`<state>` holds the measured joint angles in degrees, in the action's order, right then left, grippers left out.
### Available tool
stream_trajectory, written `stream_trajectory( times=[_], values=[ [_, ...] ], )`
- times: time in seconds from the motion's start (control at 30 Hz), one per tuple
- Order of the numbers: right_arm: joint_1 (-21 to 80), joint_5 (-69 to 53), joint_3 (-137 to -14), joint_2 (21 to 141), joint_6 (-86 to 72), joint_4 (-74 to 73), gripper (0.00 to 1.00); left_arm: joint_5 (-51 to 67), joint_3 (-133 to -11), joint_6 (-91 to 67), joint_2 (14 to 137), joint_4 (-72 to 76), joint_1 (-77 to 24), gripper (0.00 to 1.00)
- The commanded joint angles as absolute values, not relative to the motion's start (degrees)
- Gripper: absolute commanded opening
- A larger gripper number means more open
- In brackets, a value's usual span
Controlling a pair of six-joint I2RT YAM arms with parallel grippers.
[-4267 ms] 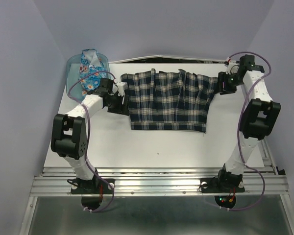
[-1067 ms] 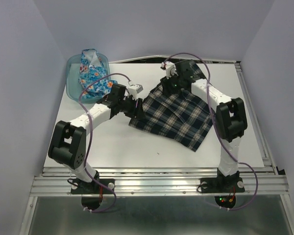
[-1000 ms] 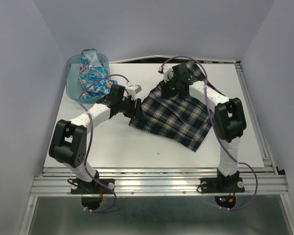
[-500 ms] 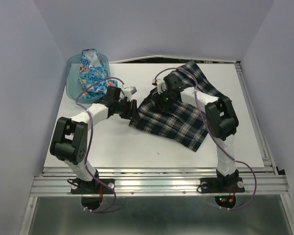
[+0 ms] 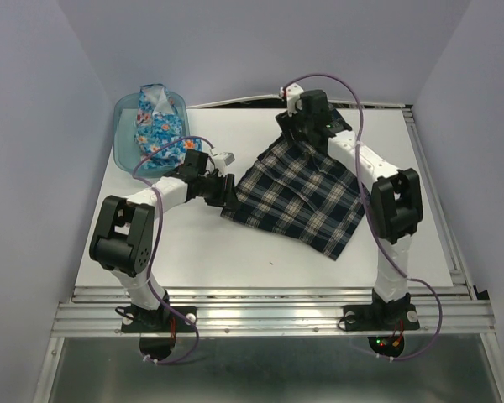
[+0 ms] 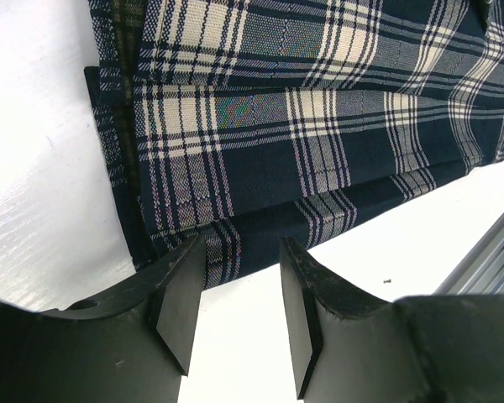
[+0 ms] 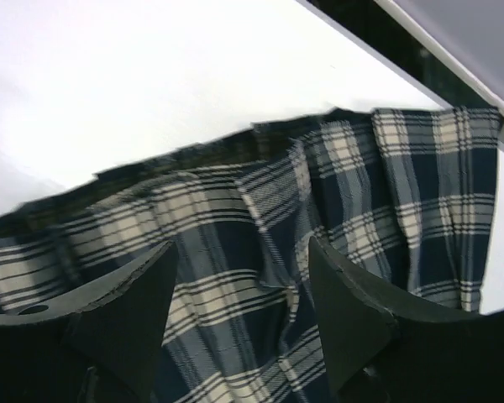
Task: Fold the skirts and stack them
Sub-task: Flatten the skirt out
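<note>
Right gripper (image 7: pixel 239 252) has pulled back from the middle of the plaid skirt (image 5: pixel 307 197) to its far corner, jaws wide apart, holding nothing. Far left: floral skirt (image 5: pixel 155 130) bunched in teal bin (image 5: pixel 122 134). Left gripper (image 6: pixel 238 256) at plaid skirt's left edge, jaws parted, hem at the tips, not pinched. Plaid skirt lies flat mid-table (image 5: pixel 202 243), skewed diagonally.

No readable text, label or number shows on the plaid skirt (image 5: pixel 307 197) or bin (image 5: pixel 121 128).
</note>
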<state>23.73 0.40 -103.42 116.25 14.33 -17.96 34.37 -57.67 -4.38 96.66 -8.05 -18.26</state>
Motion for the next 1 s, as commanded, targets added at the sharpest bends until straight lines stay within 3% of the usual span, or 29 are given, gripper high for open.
stream_trajectory(
  times=[0.0, 0.2, 0.3, 0.33, 0.4, 0.47, 0.8, 0.9, 0.93, 0.97],
  values=[
    [21.63, 4.93, -104.85, 120.84, 18.54, -16.26, 0.68, 35.07, -58.45, -3.52, 96.5, -8.17, -18.37, 0.51],
    [19.87, 2.98, -105.56, 125.23, 20.38, -15.56, 0.63, 35.07, -58.54, -3.43, 96.77, -8.26, -18.37, 0.51],
    [19.86, 2.9, -103.2, 126.38, 22.23, -10.82, 0.47, 34.81, -58.36, -3.52, 96.77, -8.09, -18.37, 0.51],
    [19.86, 3.07, -102.49, 127.08, 22.67, -9.59, 0.28, 34.8, -58.36, -3.52, 96.94, -8.17, -18.37, 0.51],
    [21.17, 5.78, -99.86, 128.14, 23.9, -4.59, 0.07, 34.72, -58.36, -3.43, 96.77, -8.26, -18.37, 0.51],
    [21.71, 7.55, -98.44, 129.11, 24.78, -0.9, 0.01, 34.72, -58.36, -3.34, 96.68, -8.35, -18.46, 0.51],
    [27.15, 4.32, -87.98, 129.2, 30.41, 1.94, 0.06, 34.54, -58.36, -1.23, 95.63, -10.02, -18.81, 0.52],
    [27.16, 1.51, -87.36, 128.94, 30.07, -1.65, 0.23, 34.63, -57.92, -0.35, 94.4, -10.37, -18.98, 0.53],
    [27.16, 1.49, -87.71, 128.07, 29.28, -2.28, 0.32, 34.63, -57.83, -0.35, 93.18, -10.89, -18.98, 0.54],
    [27.16, 1.32, -89.28, 127.36, 27.35, -4.11, 0.48, 34.54, -57.75, 2.08, 92.38, -11.33, -18.98, 0.55]
  ],
)
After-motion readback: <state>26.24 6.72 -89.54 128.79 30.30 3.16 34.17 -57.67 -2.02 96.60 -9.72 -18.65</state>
